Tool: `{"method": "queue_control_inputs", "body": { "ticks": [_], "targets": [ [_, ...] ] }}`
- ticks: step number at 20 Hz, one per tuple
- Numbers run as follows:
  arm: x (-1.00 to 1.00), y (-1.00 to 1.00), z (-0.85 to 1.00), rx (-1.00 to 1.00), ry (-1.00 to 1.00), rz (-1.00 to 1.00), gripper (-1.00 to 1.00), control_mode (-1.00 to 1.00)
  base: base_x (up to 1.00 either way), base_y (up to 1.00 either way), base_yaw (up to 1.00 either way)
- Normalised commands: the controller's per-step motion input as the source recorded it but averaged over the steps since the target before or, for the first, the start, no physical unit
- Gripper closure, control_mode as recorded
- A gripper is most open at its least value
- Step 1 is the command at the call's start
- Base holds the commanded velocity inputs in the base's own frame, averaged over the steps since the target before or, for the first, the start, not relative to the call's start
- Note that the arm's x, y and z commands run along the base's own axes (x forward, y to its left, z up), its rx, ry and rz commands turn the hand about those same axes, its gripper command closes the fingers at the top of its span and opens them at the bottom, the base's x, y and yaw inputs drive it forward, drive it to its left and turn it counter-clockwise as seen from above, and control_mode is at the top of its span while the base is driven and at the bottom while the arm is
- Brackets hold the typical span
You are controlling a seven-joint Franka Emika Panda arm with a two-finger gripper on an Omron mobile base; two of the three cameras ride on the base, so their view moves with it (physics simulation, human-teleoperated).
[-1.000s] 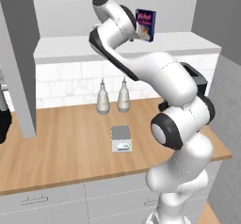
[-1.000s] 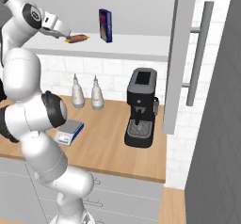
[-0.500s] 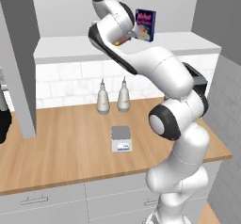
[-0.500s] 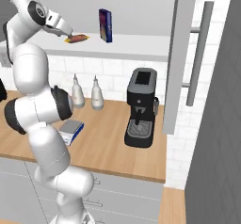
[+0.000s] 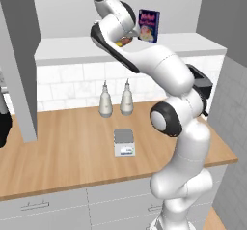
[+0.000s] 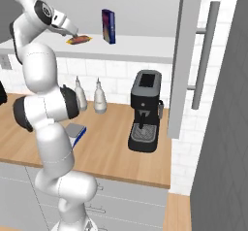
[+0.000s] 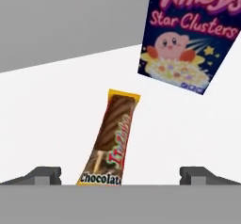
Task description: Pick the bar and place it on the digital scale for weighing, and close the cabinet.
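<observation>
tool (image 7: 120, 178) wide open — straddling bar (image 7: 112, 136)

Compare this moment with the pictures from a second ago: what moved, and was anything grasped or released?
The arm's elbow swung upright, closer to the shelf; the gripper stayed at the bar, fingers open either side, nothing grasped. The bar, cereal box, digital scale and open cabinet door haven't moved.

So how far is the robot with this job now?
Nothing looks finished yet. The bar lies on the cabinet shelf beside the printed box, with the open gripper lined up on it and the fingers on either side. Left to do: grasp it, carry it down to the digital scale, whose plate is bare, and close the cabinet door.
</observation>
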Motion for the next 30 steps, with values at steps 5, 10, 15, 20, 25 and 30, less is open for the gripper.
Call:
{"method": "queue_control_inputs", "body": {
  "ticks": [5,10,15,20,25,30],
  "targets": [
    [0.26,0.0,-0.16,0.02,0.0,-0.02,-1.0,-1.0,0.0,0.0,0.0],
    [0.14,-0.03,-0.15,0.02,0.0,-0.01,-1.0,-1.0,0.0,0.0,0.0],
    [0.08,-0.03,-0.15,0.01,0.01,-0.01,-1.0,-1.0,0.0,0.0,0.0],
    [0.09,0.0,-0.19,0.0,0.0,-0.01,-1.0,-1.0,0.0,0.0,0.0],
    [0.06,-0.11,-0.29,0.01,0.0,0.0,1.0,-1.0,0.0,0.0,0.0],
    [0.09,-0.26,-0.24,0.04,0.0,0.0,1.0,-1.0,0.0,0.0,0.0]
  ]
}}
